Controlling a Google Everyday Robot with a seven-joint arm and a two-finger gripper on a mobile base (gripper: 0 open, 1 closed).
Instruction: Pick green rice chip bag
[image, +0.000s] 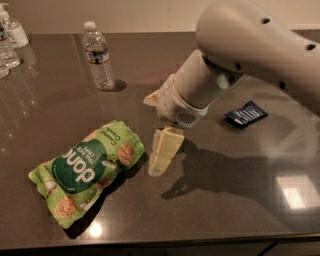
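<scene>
The green rice chip bag (87, 170) lies flat on the dark table (225, 200) at the front left; it is light green with a dark green circle and white lettering. My gripper (154, 134) hangs from the large white arm just right of the bag's upper end. Its cream fingers (165, 149) are spread apart and hold nothing. The lower finger's tip is close to the bag's right edge, just above the tabletop, and does not touch the bag.
A clear water bottle (99, 56) stands at the back left. More bottles (9, 40) stand at the far left edge. A small dark blue packet (246, 114) lies to the right, below the arm. The table's front edge (160, 240) runs along the bottom.
</scene>
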